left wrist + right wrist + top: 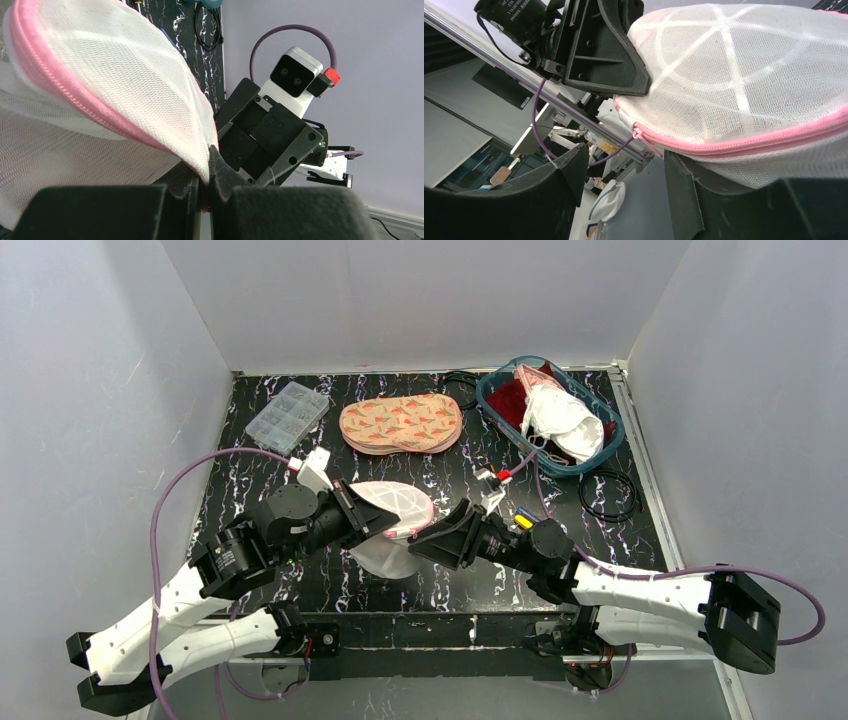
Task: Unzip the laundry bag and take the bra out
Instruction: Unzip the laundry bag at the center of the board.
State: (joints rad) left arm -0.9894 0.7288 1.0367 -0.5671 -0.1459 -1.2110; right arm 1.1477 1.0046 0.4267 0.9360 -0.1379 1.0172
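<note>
From above, the laundry bag (392,502) is seen held over the table (450,465). In the left wrist view, the left gripper (205,180) is clamped on its pink-edged mesh. In the right wrist view, the right gripper (624,165) is held apart around the zipper pull (640,134); the zip is shut, so unzipping and bra removal are judged undone.

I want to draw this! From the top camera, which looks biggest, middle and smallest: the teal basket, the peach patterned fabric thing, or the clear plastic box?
1. teal plastic basket
2. peach patterned fabric piece
3. clear plastic compartment box
</note>
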